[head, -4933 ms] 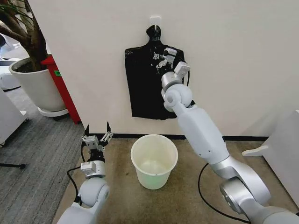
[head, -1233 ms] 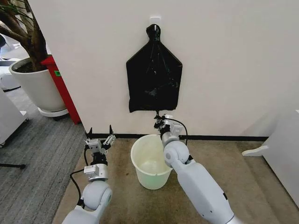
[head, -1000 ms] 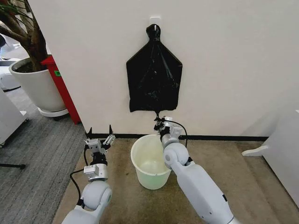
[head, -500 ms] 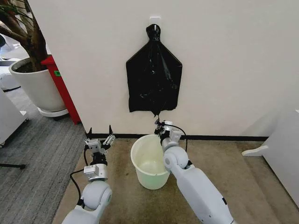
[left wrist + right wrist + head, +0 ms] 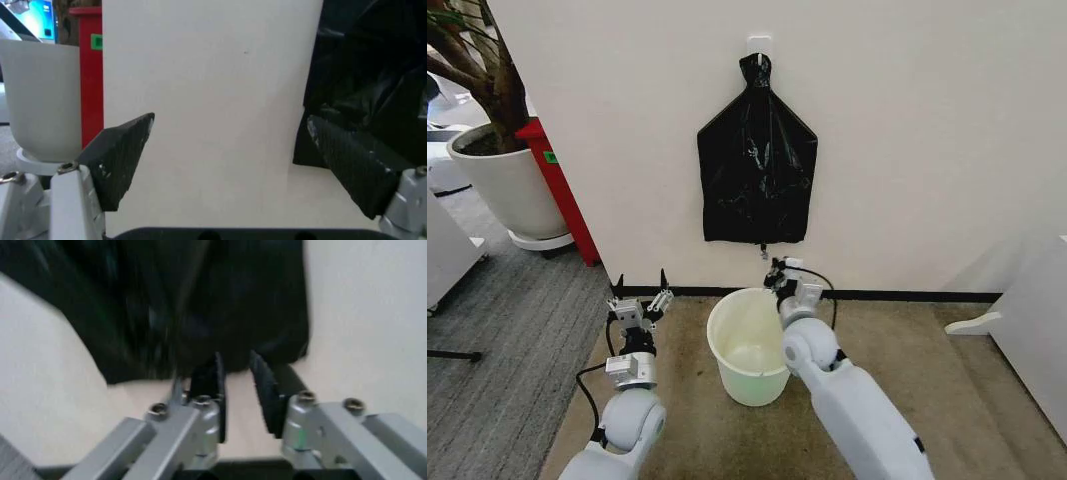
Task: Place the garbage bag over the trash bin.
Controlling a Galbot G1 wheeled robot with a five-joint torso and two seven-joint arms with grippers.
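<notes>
The cream-white trash bin stands upright on the floor by the wall. The garbage bag as a single loose bag is out of view. A flat black bundle with a knotted top hangs from a wall hook, with a short strand dangling at its bottom edge. My right gripper points level at the wall just below the bundle, above the bin's far rim. Seen from the right wrist, the right gripper has its fingers drawn close with nothing visible between them. My left gripper stands open left of the bin, and the left gripper faces the wall.
A large white plant pot and a red panel stand at the left beside the wall's corner. White furniture sits at the right. A black cable loops at my right wrist.
My right gripper came down from the bundle's upper part to below its bottom edge. A strand stretched to the gripper half a second ago now hangs short. The left arm stayed still.
</notes>
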